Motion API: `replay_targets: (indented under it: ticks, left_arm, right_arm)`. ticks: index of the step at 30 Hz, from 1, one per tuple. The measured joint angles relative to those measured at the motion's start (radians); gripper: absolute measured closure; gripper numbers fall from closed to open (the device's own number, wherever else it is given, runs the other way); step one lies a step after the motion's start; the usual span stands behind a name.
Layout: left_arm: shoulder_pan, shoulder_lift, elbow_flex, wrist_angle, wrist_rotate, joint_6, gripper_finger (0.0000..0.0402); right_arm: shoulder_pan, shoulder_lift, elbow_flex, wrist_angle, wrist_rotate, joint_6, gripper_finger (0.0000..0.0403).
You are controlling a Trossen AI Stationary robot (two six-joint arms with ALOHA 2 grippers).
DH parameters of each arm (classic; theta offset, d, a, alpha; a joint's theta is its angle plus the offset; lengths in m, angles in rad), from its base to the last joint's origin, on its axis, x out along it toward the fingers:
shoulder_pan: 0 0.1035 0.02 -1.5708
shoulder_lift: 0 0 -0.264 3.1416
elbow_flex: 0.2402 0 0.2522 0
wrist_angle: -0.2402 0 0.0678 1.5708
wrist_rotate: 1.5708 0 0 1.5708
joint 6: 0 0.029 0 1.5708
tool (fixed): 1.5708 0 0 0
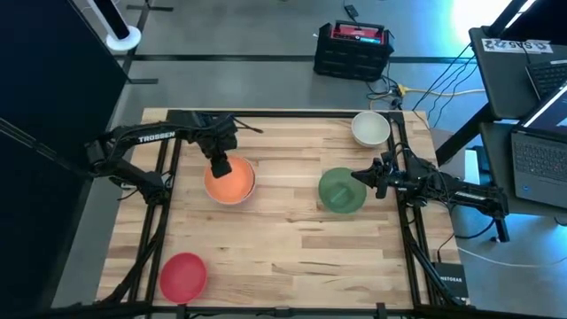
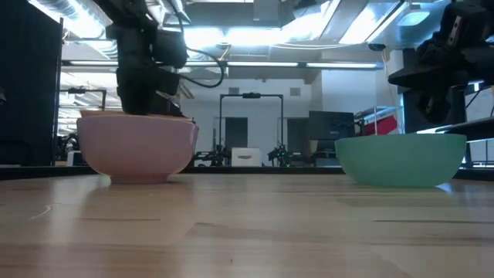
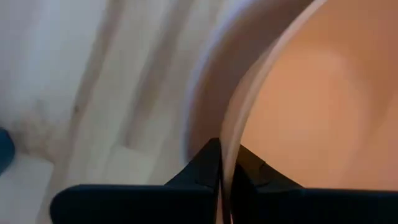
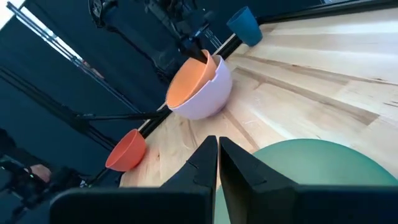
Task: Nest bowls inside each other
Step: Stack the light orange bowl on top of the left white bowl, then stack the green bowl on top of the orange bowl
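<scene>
Left end effector (image 1: 219, 165) pinches orange bowl (image 1: 232, 182) rim, seated in pale pink bowl (image 4: 205, 99); green bowl (image 1: 340, 190) lies just beside the right end effector (image 1: 361, 177), pressed together.

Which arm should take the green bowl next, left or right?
Right, I'd judge. The right gripper is shut at the green bowl's rim, while the left gripper is shut on the orange bowl nested in a pale pink bowl.

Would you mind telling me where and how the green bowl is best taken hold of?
Probably by its thin rim, on the side facing the right tool, coming from above. The green bowl stands upright, mouth up, with smooth rounded walls that offer no purchase; one finger inside and one outside could pinch the rim.
</scene>
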Motion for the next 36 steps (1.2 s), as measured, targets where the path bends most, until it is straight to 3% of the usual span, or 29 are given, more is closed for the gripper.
replay_targets:
  ticks: [5, 11, 24, 27, 31, 36]
  left_arm:
    - [0.004, -0.001, -0.026, 0.037, 0.002, 0.014, 0.0396]
    - [0.004, -0.001, -0.021, 0.034, 0.017, 0.038, 0.035]
    - [0.005, -0.001, 0.161, -0.111, -0.006, 0.075, 0.0247]
    - [0.005, -0.001, 0.23, -0.147, -0.026, 0.068, 0.0239]
    - [0.001, -0.001, 0.32, -0.148, -0.035, 0.021, 0.0238]
    - [-0.009, -0.001, 0.391, -0.138, -0.035, -0.007, 0.0238]
  right_arm:
    - [0.0, 0.0, 0.0, -0.005, 0.005, 0.029, 0.0402]
    - [0.0, 0.0, 0.001, -0.008, 0.013, 0.072, 0.0383]
    - [0.0, 0.0, 0.001, -0.009, 0.012, 0.021, 0.03]
    - [0.0, 0.013, 0.003, -0.016, 0.022, -0.008, 0.0297]
    - [0.0, 0.102, 0.051, -0.063, 0.067, -0.065, 0.0297]
    - [0.0, 0.34, 0.206, -0.207, 0.13, -0.176, 0.0297]
